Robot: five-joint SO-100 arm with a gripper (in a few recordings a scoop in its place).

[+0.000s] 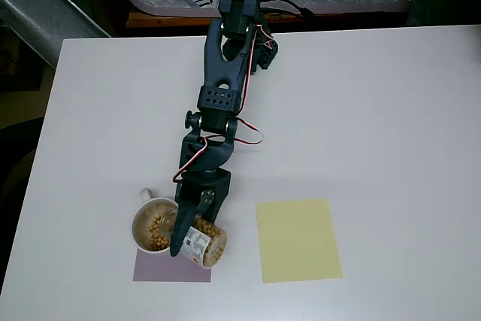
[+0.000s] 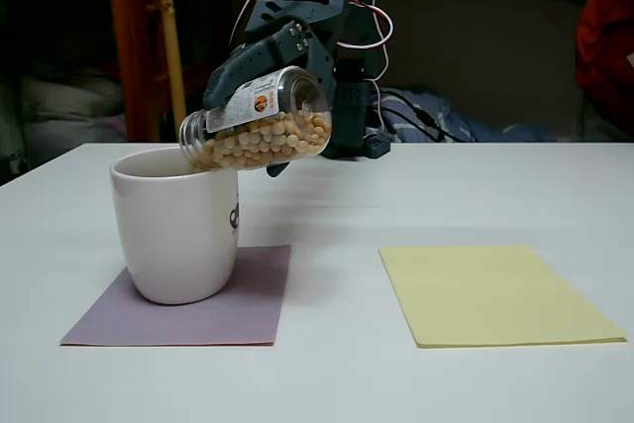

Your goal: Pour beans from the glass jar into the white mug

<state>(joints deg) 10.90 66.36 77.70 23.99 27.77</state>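
Observation:
The white mug stands on a mauve paper square, its handle toward the back left in the overhead view. Above it my gripper is shut on the glass jar, which is tipped nearly on its side with its mouth over the mug's rim. Tan beans fill the lower half of the jar. In the overhead view, more beans lie inside the mug. The jar's white label faces up.
A yellow paper sheet lies to the right of the mug. The mauve square lies near the table's front edge. The arm's base stands at the table's far edge.

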